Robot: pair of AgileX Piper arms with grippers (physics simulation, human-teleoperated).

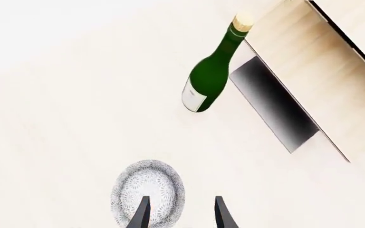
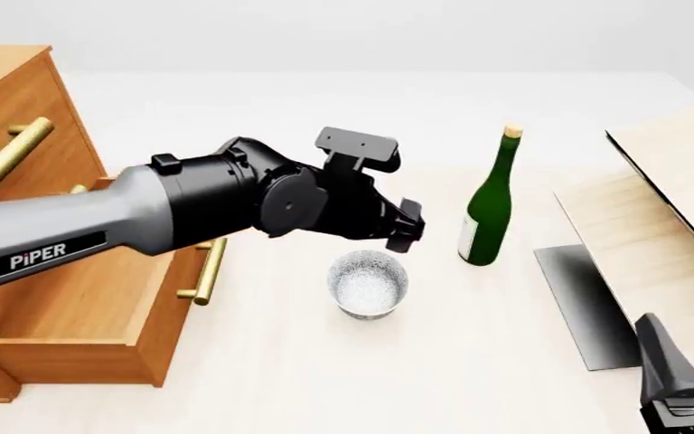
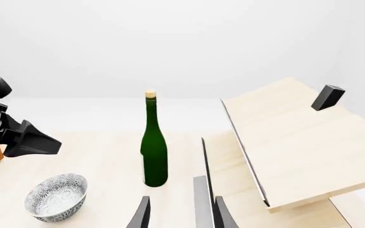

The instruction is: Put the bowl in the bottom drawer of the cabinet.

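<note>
Cabinet (image 2: 15, 181): orange-brown, brass handles, left edge of front view. Bottom drawer (image 2: 88, 339): pulled out, lower left.
Pale boards (image 2: 649, 244): dark-edged, stacked at right.
Left gripper (image 1: 181, 216): fingers parted, holding nothing, hovering above bowl at frame centre.
Right gripper (image 3: 181, 216): fingers apart, empty, lower right corner of front view.
Wine bottle (image 2: 488, 208): green, upright, right of centre.
Bowl (image 2: 368, 284): white, speckled, on table at centre, between drawer and bottle.

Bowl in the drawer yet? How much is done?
Done: the bottom drawer of the cabinet already stands pulled out. In hand: the left gripper hangs open just above the bowl, one finger over its rim, not gripping it yet. The bowl sits on the table near the wine bottle. Left to do: grab it, carry it over and set it in the drawer. The right gripper waits aside, open.
</note>
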